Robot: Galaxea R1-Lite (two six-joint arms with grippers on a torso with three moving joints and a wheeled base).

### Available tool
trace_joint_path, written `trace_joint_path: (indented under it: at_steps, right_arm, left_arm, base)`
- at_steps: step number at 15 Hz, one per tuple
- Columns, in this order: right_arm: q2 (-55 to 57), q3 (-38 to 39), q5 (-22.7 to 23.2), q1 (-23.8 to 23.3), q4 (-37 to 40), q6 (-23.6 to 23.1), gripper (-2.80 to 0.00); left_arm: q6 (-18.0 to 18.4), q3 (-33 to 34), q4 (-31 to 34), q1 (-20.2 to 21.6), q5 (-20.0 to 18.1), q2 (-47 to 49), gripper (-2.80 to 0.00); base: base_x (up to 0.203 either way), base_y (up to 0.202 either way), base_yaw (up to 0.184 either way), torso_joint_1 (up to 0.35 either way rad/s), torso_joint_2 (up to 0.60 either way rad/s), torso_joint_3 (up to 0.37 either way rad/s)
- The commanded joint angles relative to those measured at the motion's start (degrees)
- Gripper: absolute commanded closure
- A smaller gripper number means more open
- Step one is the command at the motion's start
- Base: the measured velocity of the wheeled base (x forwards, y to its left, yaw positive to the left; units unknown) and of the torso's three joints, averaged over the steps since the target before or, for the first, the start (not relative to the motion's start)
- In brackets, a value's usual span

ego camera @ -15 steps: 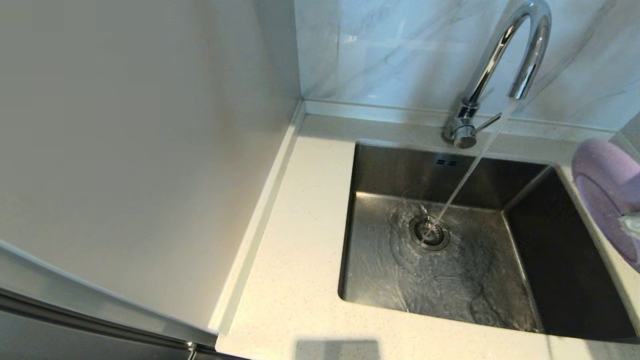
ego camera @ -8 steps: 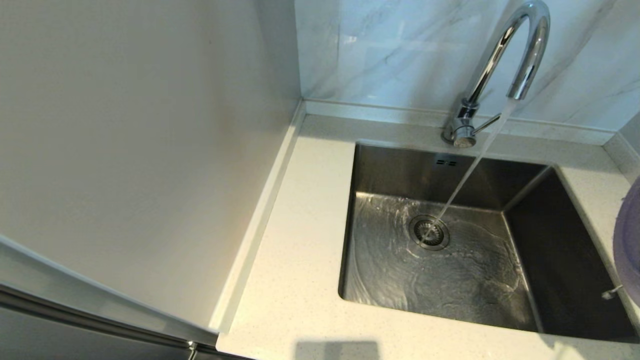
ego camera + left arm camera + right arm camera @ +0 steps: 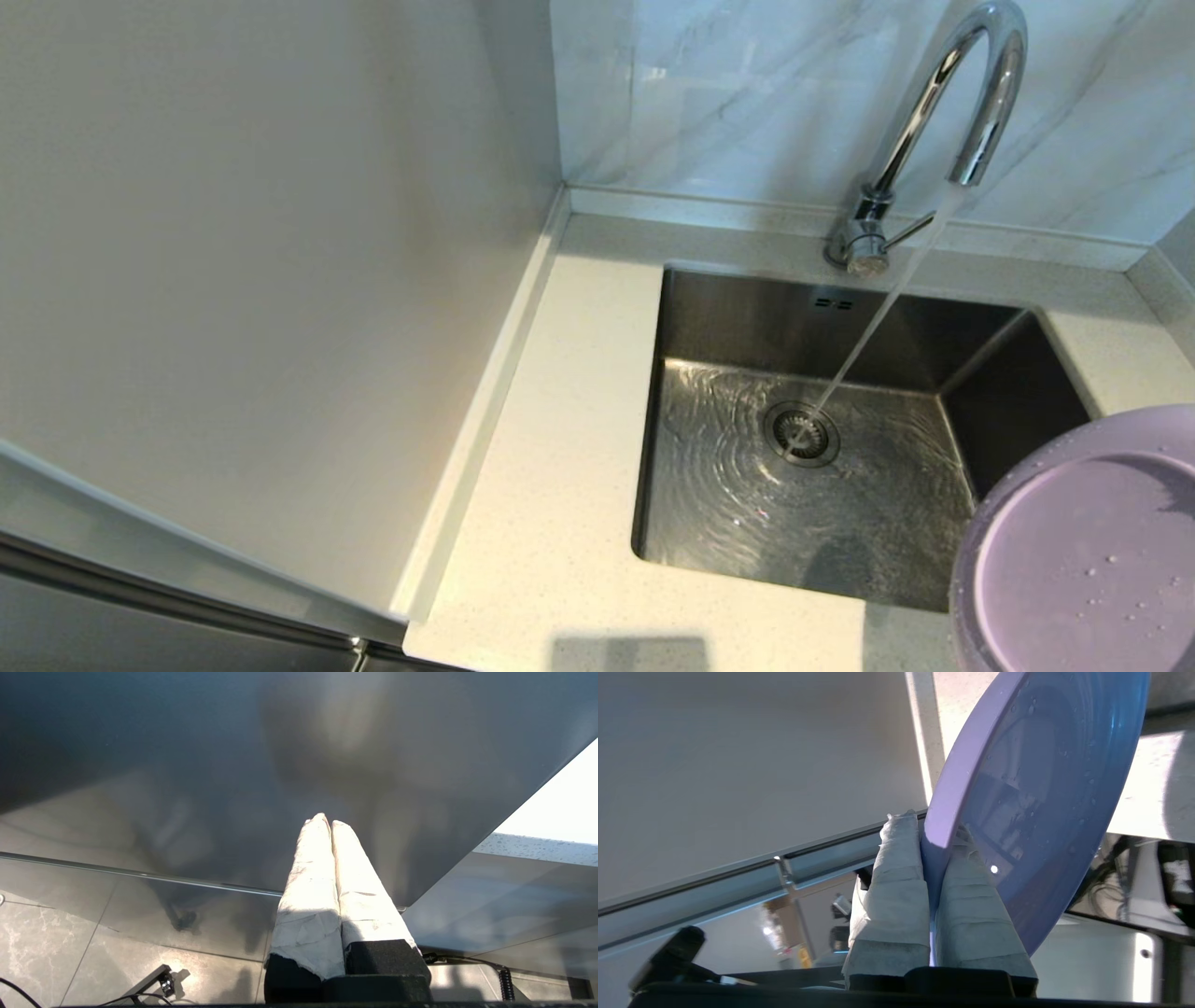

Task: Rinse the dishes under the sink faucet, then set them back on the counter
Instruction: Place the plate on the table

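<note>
Head view: the lilac plate (image 3: 1083,551), beaded with droplets, hangs over the sink's (image 3: 822,523) near right corner, probably clear of the faucet's (image 3: 943,121) running stream (image 3: 873,322) so it can go to the counter (image 3: 551,523).

Left wrist view: the left gripper (image 3: 327,830) is parked low, fingers pressed together, empty.

Right wrist view: the right gripper (image 3: 931,835) pinches the plate's rim, holding it edge-on so water can drain.

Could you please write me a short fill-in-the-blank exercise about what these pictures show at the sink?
1. The right gripper is shut on the rim of the lilac ____.
2. Water from the faucet lands on the sink's ____.
3. The left gripper's fingers are ____.

Missing words: plate; drain strainer; shut
</note>
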Motion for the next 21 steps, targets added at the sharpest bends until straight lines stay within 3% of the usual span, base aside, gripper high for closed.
trace_joint_path:
  at_steps: [1, 4, 6, 7, 10, 12, 13, 16, 21]
  right_arm:
    - [3.2, -3.9, 0.9, -0.5, -2.4, 2.1, 0.0]
    - [6.3, -18.5, 0.9, -1.2, -4.9, 4.7, 0.0]
    - [7.7, -22.2, 0.6, -2.3, -5.3, 5.1, 0.0]
    - [7.9, -20.6, 0.5, -2.6, -5.4, 4.9, 0.0]
    - [8.3, -6.3, 0.3, -3.3, -5.4, 3.2, 0.0]
    - [9.3, -4.4, -1.5, -3.9, -5.1, 0.3, 0.0]
    - [10.2, -6.9, -4.8, -4.2, -3.8, -4.7, 0.0]
    - [13.6, -15.6, -21.5, -4.5, 1.1, -27.9, 0.0]
    - [18.3, -16.5, -41.6, -4.5, 0.3, -62.8, 0.0]
  left_arm:
    - [0.0, 0.0, 0.0, 0.0, 0.0, 0.0, 0.0]
    - [0.0, 0.0, 0.0, 0.0, 0.0, 0.0, 0.0]
    - [0.0, 0.0, 0.0, 0.0, 0.0, 0.0, 0.0]
    - [0.0, 0.0, 0.0, 0.0, 0.0, 0.0, 0.0]
    - [0.0, 0.0, 0.0, 0.0, 0.0, 0.0, 0.0]
    - [0.0, 0.0, 0.0, 0.0, 0.0, 0.0, 0.0]
    - [0.0, 0.0, 0.0, 0.0, 0.0, 0.0, 0.0]
    - [0.0, 0.0, 0.0, 0.0, 0.0, 0.0, 0.0]
    - [0.0, 0.0, 0.0, 0.0, 0.0, 0.0, 0.0]
  base:
    - [0.0, 0.0, 0.0, 0.0, 0.0, 0.0]
    - [0.0, 0.0, 0.0, 0.0, 0.0, 0.0]
    - [0.0, 0.0, 0.0, 0.0, 0.0, 0.0]
    - [0.0, 0.0, 0.0, 0.0, 0.0, 0.0]
    - [0.0, 0.0, 0.0, 0.0, 0.0, 0.0]
    - [0.0, 0.0, 0.0, 0.0, 0.0, 0.0]
    - [0.0, 0.0, 0.0, 0.0, 0.0, 0.0]
    - [0.0, 0.0, 0.0, 0.0, 0.0, 0.0]
    - [0.0, 0.0, 0.0, 0.0, 0.0, 0.0]
